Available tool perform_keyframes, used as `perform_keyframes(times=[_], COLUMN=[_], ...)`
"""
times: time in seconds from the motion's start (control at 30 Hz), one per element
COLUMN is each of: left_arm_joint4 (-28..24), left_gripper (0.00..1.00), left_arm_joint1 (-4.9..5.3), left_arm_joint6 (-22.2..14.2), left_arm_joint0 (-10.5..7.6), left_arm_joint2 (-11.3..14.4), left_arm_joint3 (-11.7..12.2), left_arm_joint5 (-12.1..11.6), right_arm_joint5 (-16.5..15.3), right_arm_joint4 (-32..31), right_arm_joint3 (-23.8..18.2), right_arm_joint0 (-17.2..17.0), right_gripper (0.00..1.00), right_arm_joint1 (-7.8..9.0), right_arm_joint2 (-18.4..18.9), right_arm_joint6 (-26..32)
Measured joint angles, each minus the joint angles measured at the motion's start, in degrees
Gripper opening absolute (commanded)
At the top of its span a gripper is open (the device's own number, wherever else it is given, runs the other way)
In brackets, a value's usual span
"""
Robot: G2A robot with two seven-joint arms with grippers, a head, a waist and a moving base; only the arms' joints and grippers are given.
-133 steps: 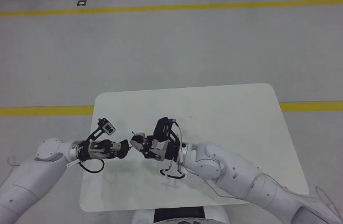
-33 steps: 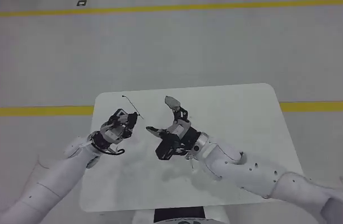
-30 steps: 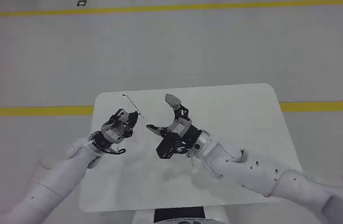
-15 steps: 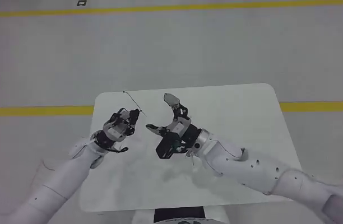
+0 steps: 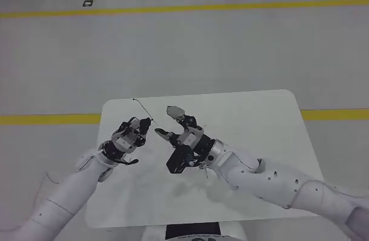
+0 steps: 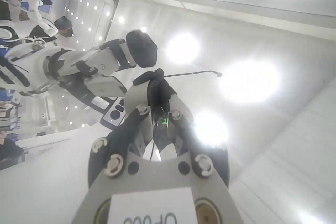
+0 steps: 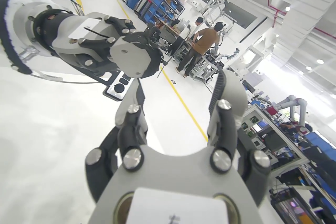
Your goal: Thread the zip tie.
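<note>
A thin black zip tie (image 5: 142,109) sticks up and away from my left gripper (image 5: 142,126), which is shut on it over the left half of the white table (image 5: 263,120). In the left wrist view the tie (image 6: 191,74) runs straight out from the closed fingertips (image 6: 147,83) to a small bent end. My right gripper (image 5: 167,123) is open just right of the left one, with nothing between its fingers. In the right wrist view the open right gripper (image 7: 181,89) faces the left gripper (image 7: 136,57) close by, and the tie (image 7: 166,63) pokes out beyond it.
The tie's free end hangs above the table's far left corner (image 5: 109,103). Bare table top lies to the right and towards the front edge (image 5: 172,224). A yellow floor line (image 5: 46,118) runs past both sides of the table.
Since 4.4 s ago both grippers left their tip-to-tip meeting near the front and rose apart. Over the last second the open right gripper swung left, closer to the left gripper holding the tie.
</note>
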Motion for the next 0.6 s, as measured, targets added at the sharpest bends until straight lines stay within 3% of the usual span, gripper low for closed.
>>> perform_keyframes(times=[0.3,0.43,0.6], left_arm_joint4=[0.0,0.0,0.0], left_gripper=[0.0,0.0,0.0], left_arm_joint1=[0.0,0.0,0.0], left_arm_joint6=[0.0,0.0,0.0], left_arm_joint0=[0.0,0.0,0.0], left_arm_joint2=[0.0,0.0,0.0], left_arm_joint3=[0.0,0.0,0.0], left_arm_joint5=[0.0,0.0,0.0], right_arm_joint5=[0.0,0.0,0.0], right_arm_joint4=[0.0,0.0,0.0], right_arm_joint3=[0.57,0.87,1.25], right_arm_joint0=[1.14,1.56,2.19], right_gripper=[0.28,0.16,0.12], right_arm_joint1=[-0.78,-1.2,-1.71], right_arm_joint2=[-2.01,-2.52,-3.13], right_arm_joint6=[-0.16,0.03,0.27])
